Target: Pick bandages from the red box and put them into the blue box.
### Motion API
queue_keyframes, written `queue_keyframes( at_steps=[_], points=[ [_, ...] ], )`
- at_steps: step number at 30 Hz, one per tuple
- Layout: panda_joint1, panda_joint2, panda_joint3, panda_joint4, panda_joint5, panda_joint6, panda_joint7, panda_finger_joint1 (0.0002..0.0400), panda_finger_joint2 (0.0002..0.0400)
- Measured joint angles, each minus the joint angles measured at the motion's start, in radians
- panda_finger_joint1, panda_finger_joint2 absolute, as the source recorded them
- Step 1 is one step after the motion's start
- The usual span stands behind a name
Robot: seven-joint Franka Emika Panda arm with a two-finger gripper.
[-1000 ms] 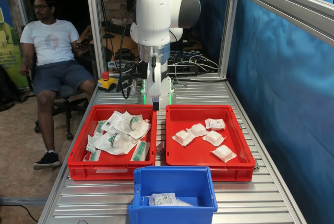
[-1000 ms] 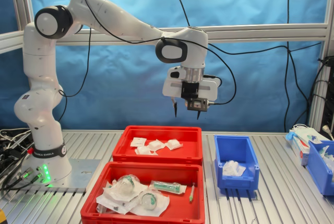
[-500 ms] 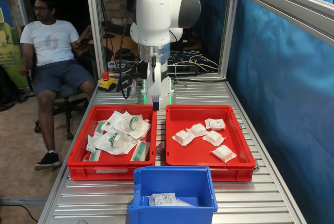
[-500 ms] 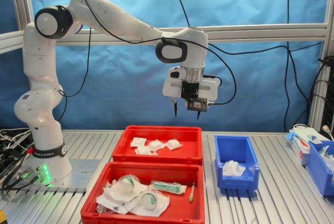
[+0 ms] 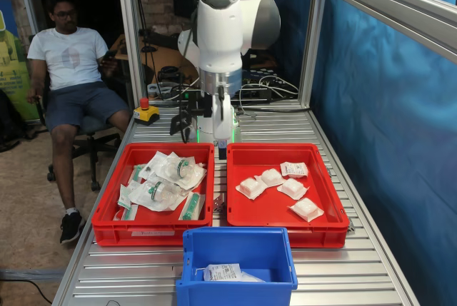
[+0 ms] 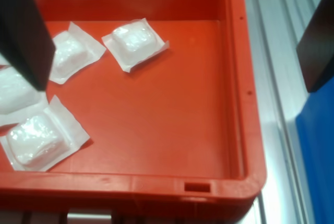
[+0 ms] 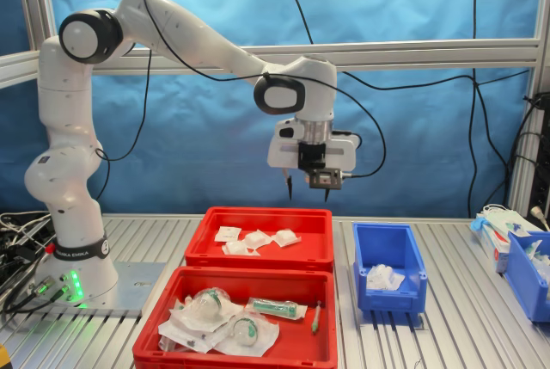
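Ribbed aluminium table in front of blue curtaining, carrying two red crates and the blue box. My gripper hangs above the red box, fingers spread wide and holding nothing. Bandages lie scattered flat on that crate's floor; the wrist view shows one packet lying apart from its neighbours, two others close together beside a finger. The blue box already holds a white packet. Step in hand, as I judge it: descent for a pick. I would centre on the isolated packet, lower straight down with jaws straddling its puffy middle, and close gently, avoiding the crate wall and the thin sealed border.
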Motion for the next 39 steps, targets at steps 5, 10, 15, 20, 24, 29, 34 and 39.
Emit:
queue_keyframes(
  at_steps=[5,10,15,20,24,29,34,39],
  points=[
    [0.027,0.000,0.000,-0.033,0.000,0.017,0.000,0.0400,0.0400],
    [0.062,0.000,0.000,-0.068,0.000,0.063,0.000,0.0400,0.0400],
    [0.098,0.006,0.001,-0.105,0.000,0.158,0.000,0.0400,0.0400],
    [0.117,0.020,0.001,-0.127,0.002,0.211,0.000,0.0400,0.0400],
    [0.131,0.043,0.002,-0.147,0.005,0.247,0.000,0.0400,0.0400],
    [0.140,0.074,0.002,-0.165,0.014,0.280,0.000,0.0400,0.0400],
    [0.146,0.099,0.002,-0.179,0.042,0.307,0.000,0.0400,0.0400],
    [0.150,0.116,0.002,-0.188,0.056,0.323,0.000,0.0400,0.0400]
  ],
)
